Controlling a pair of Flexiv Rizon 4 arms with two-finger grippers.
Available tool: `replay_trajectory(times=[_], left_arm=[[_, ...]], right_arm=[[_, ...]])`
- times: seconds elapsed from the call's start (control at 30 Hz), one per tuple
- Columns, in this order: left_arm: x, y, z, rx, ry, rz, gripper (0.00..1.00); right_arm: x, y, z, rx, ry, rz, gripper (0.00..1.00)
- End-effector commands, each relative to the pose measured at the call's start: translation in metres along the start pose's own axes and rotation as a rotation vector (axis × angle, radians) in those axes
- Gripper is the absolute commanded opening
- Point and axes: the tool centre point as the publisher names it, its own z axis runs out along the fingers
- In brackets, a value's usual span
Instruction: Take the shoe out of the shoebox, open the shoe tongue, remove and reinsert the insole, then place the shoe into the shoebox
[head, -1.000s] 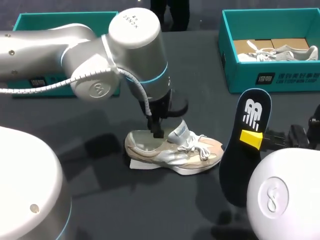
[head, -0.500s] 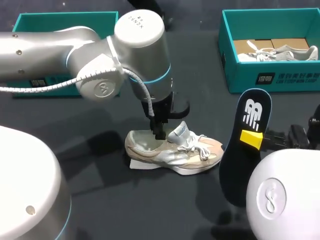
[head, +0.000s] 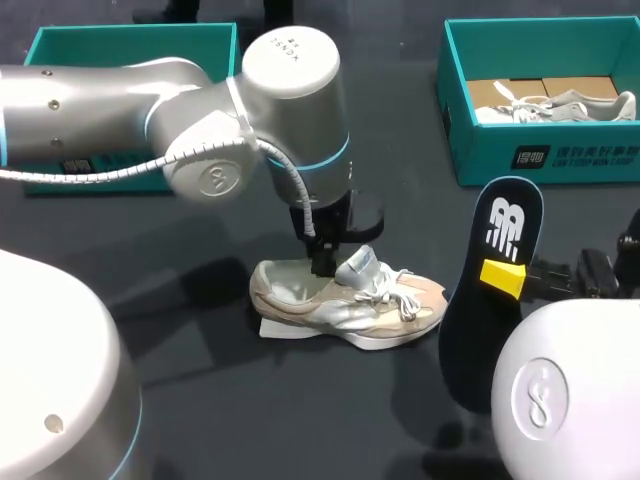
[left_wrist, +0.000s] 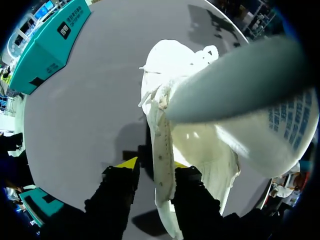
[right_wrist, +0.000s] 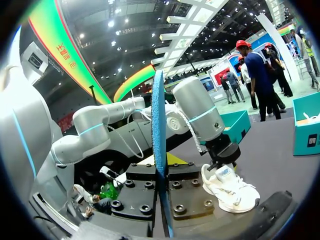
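A beige and white shoe (head: 345, 305) sits upright on the dark table, toe to the right. My left gripper (head: 322, 262) hangs over its opening, just behind the raised tongue (head: 358, 265). In the left wrist view the gripper (left_wrist: 154, 167) straddles the shoe's collar wall (left_wrist: 161, 145); a dark gap still shows beside one finger. The tongue (left_wrist: 240, 75) looms close ahead. My right gripper (head: 503, 277) is shut on the dark insole (head: 490, 340), held upright to the right of the shoe. The right wrist view shows that insole (right_wrist: 159, 115) edge-on between the fingers (right_wrist: 161, 167).
A teal shoebox (head: 540, 160) at the back right holds another pale shoe (head: 550, 103). A second teal box (head: 120, 45) stands at the back left, partly behind my left arm. Bare table lies in front of the shoe.
My left gripper has shifted a little right and down toward the tongue, and its fingers have narrowed around the collar. The right arm and insole have not moved.
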Motion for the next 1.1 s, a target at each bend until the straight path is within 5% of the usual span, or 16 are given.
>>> replay_trajectory(times=[0.03,0.3,0.53,0.8,1.1], left_arm=[[0.002,0.002,-0.001,0.002,0.0,0.006,0.0],[0.004,0.001,-0.006,0.016,0.032,0.062,0.0],[0.004,-0.004,-0.032,0.079,0.06,0.237,0.0],[0.0,-0.015,-0.069,0.105,0.056,0.716,0.0],[0.0,-0.015,-0.069,0.105,0.056,0.716,0.0]], right_arm=[[0.005,0.001,0.006,0.004,-0.114,0.0,0.0],[0.005,0.001,0.006,0.004,-0.114,0.0,0.0],[0.005,0.001,0.006,0.004,-0.114,0.0,0.0],[0.005,0.001,0.006,0.004,-0.114,0.0,0.0],[0.005,0.001,0.006,0.004,-0.114,0.0,0.0]])
